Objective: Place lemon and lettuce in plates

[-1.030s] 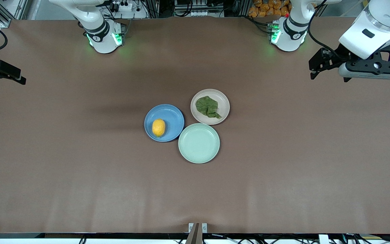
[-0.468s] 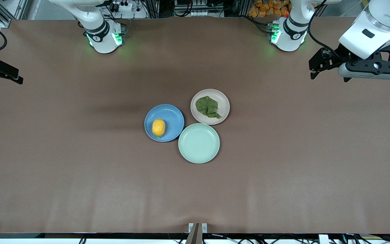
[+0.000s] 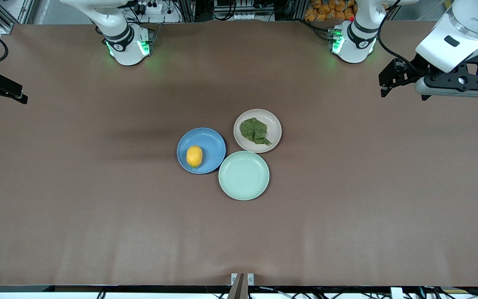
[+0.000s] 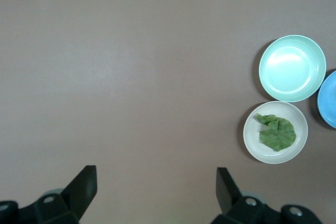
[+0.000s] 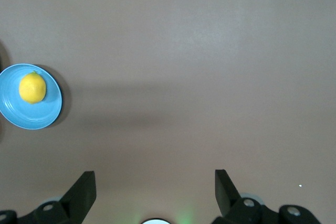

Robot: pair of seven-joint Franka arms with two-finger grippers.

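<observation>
Right gripper (image 3: 4,92) retreated slightly, well apart from lemon (image 3: 194,156).

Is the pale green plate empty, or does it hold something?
Empty. The pale green plate shows only its bare inner surface; the lemon lies in the blue plate, the lettuce in the beige plate.

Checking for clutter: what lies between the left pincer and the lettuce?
Only bare brown table lies between the left pincer and the lettuce, as the left wrist view shows.

A pale mint-green plate (image 3: 243,175) sits bare on the brown table (image 3: 98,207), with a small metal bracket (image 3: 242,279) at the table's near edge.
</observation>
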